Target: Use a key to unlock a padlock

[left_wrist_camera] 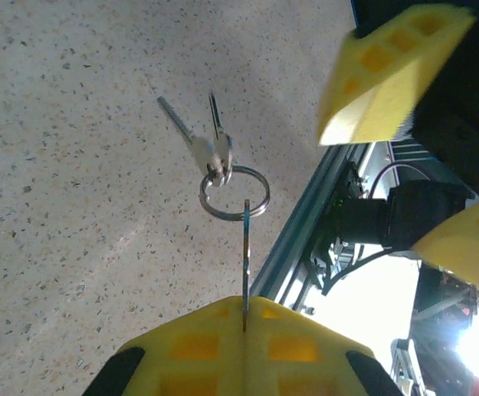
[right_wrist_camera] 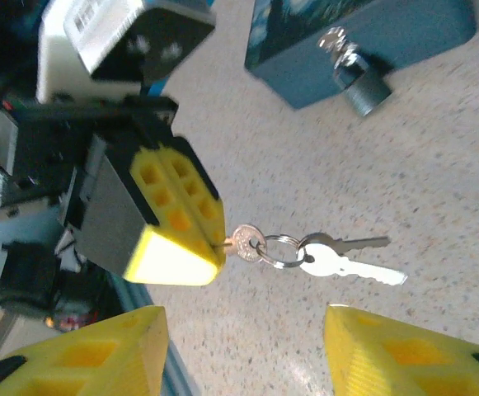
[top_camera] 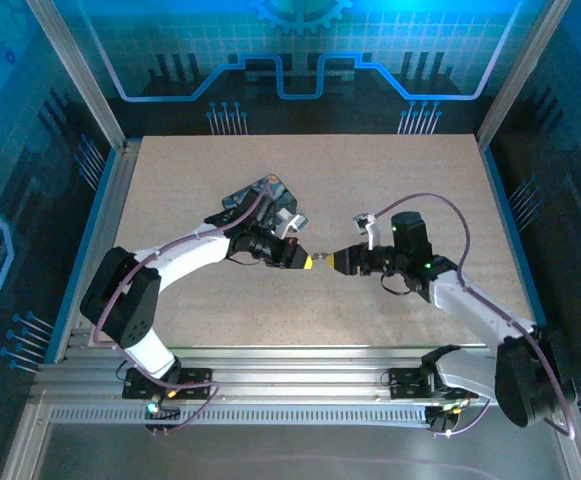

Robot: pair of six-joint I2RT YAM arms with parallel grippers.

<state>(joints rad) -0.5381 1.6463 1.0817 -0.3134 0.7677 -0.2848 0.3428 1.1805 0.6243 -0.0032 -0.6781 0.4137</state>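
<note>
I'm looking down on a speckled beige table (top_camera: 400, 180) edged with aluminium rails and boxed in by blue-lit panels printed with circuit lines (the glow tints the walls far more than the tabletop). The one container is a dark-blue tin (right_wrist_camera: 387, 33), lying left of the table's middle, just behind the left arm. Its lid is down, so I cannot tell what it holds. The padlock (right_wrist_camera: 359, 81) hangs from the clasp on the tin's side wall, its shackle through the clasp.

Near the table's middle my left gripper (left_wrist_camera: 245, 318) is clenched on the key (left_wrist_camera: 245, 247), whose holed end sticks out past the yellow fingertips. A ring (left_wrist_camera: 233, 191) passes through that hole and carries two spare keys (left_wrist_camera: 196, 142), which dangle over the bare surface. The key is apart from the padlock, on the near side of the tin.

My right gripper (right_wrist_camera: 247, 346) faces the left one tip to tip, jaws spread and grasping nothing, with the bunch just in front of its fingers
</note>
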